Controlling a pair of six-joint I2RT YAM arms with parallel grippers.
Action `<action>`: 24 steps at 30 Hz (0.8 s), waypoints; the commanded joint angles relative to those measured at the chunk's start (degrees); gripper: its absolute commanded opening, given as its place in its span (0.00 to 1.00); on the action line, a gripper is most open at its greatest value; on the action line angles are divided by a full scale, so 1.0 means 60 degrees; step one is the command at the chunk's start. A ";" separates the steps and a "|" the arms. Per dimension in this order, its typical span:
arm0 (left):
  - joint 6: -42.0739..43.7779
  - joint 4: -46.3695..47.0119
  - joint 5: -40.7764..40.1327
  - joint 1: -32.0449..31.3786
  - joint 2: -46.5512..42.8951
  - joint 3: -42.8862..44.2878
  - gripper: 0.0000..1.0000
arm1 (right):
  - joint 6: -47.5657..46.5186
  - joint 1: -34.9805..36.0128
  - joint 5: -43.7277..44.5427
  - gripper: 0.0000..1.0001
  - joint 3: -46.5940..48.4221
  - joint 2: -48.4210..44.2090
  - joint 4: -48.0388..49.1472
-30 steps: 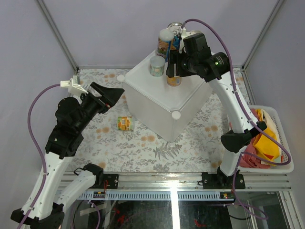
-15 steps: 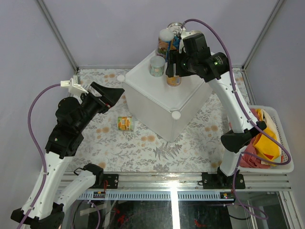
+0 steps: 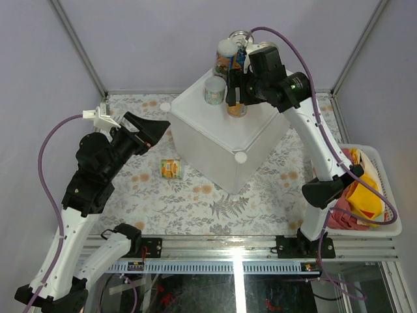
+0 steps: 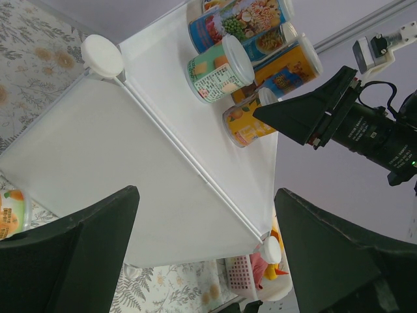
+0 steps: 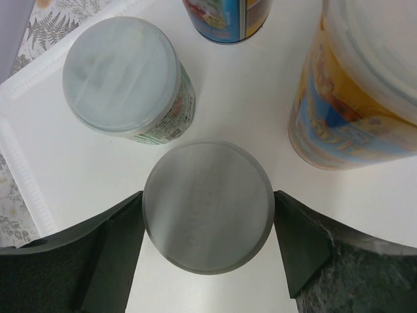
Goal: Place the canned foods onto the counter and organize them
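**Task status: mostly complete.**

- **On the counter:** At least five cans (image 4: 244,19) stand upright on the counter (image 3: 218,140), grouped toward its far corner. One is a green-label can (image 3: 215,91) with a white lid.
- **Right end effector:** The right end effector (image 5: 208,215) straddles an orange can (image 4: 243,127). This can rests on the counter top just beside the green-label can. The fingers flank its lid closely. Whether they are clamped or released cannot be told.
- **Left end effector:** The left end effector (image 4: 207,195) is released and empty, and hovers left of the counter.
- **Remaining:** One loose can (image 3: 171,168) appears to lie on its side on the floral mat (image 3: 150,195), near the counter's base. It needs to be picked up and set with the group.
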 commanded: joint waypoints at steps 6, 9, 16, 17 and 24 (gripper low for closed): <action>0.0135 0.0160 0.0023 0.0063 -0.0085 0.0110 0.86 | -0.0217 -0.0028 -0.0142 0.87 -0.0012 -0.0281 0.0086; 0.0131 0.0160 0.0025 0.0062 -0.0069 0.0112 0.86 | -0.0216 -0.0028 -0.0129 0.87 0.0002 -0.0334 0.0086; 0.0131 0.0160 0.0039 0.0064 -0.0046 0.0167 0.86 | -0.0203 -0.0028 -0.0063 0.89 0.0038 -0.0521 0.0086; 0.0131 0.0160 0.0032 0.0075 -0.0056 0.0178 0.86 | -0.0208 -0.0028 -0.0036 0.89 0.0036 -0.0555 0.0082; 0.0143 0.0131 -0.0011 0.0062 -0.0017 0.0235 0.86 | -0.0232 -0.0017 0.0027 0.89 -0.0087 -0.0880 0.0083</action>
